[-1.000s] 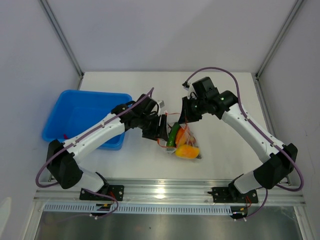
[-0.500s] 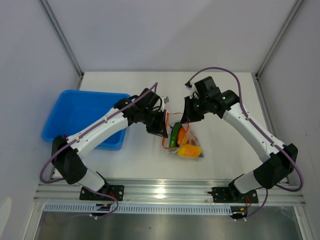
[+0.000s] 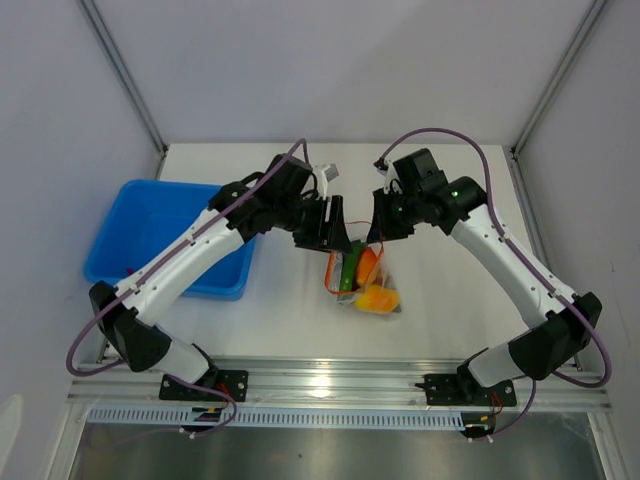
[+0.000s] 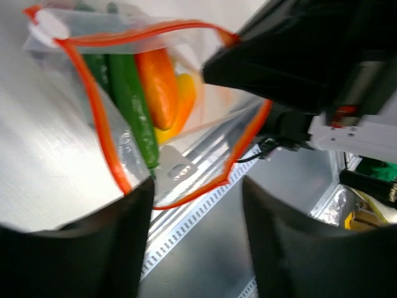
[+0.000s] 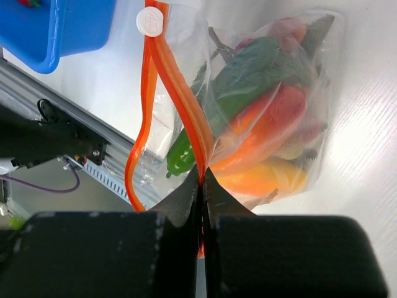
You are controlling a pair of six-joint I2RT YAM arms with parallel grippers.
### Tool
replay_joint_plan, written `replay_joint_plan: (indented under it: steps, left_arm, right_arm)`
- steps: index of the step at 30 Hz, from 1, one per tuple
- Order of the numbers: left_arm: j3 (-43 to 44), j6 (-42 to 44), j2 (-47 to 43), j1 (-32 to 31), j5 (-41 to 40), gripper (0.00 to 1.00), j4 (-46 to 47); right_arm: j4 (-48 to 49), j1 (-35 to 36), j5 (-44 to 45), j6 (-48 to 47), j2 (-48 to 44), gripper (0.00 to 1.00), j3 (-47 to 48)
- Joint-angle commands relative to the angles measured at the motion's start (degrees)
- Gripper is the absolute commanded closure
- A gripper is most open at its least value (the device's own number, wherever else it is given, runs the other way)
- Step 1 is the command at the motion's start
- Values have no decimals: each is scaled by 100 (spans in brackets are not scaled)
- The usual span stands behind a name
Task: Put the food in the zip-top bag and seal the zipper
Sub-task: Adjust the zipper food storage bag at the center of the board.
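So the right hand (image 5: pixel 201 180) has its fingers pinched together on the zipper (image 5: pixel 180 93), that red-orange strip along the mouth of the zip-top bag (image 3: pixel 362 280). The strip runs from its fingertips out to a little white slider tab (image 5: pixel 149 22) at the far end. The mouth looks open, since the two strips bow apart.

The bag is clear, crinkly and stuffed: a slim green pepper (image 5: pixel 248 74), an orange piece (image 5: pixel 267 124), a yellow-orange mango (image 5: pixel 267 177) and something red (image 5: pixel 285 28). It sits just in front of and below both hands, between them, over the white counter (image 3: pixel 290 320).

The left hand (image 4: pixel 197 186) has its fingers apart, with the bag's edge just beyond the tips, not clamped. The blue tray (image 3: pixel 140 230) is off to its left.
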Motion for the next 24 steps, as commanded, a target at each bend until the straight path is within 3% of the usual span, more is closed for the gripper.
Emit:
replay_joint_plan:
  steps: [1,2,7,11,16,22,24]
  left_arm:
    - [-357,67,-132,18,-492,35,-334]
    - [-411,67,-88,18,-571,27,-386]
    - [-1017,-12,88,18,-308,24,-98]
    - [-1211,-38,167,18,-115,42,122]
    - [-1501,-47,158,10,253,48,377]
    - [-2151,-249,70,10,966,55,1317]
    - [-2169,-310,132,10,1142,62,1432]
  right_arm:
    - [146,-23,-141,0,-295,100,-52]
    - [190,-23,-202,18,-304,100,-87]
    - [226,-23,-308,53,-295,100,-52]
    - [235,-32,-308,62,-339,100,-105]
    - [313,-50,-290,88,-427,100,-202]
    - [392,-85,-326,79,-453,100,-263]
    - [384,-102,-343,71,-462,100,-290]
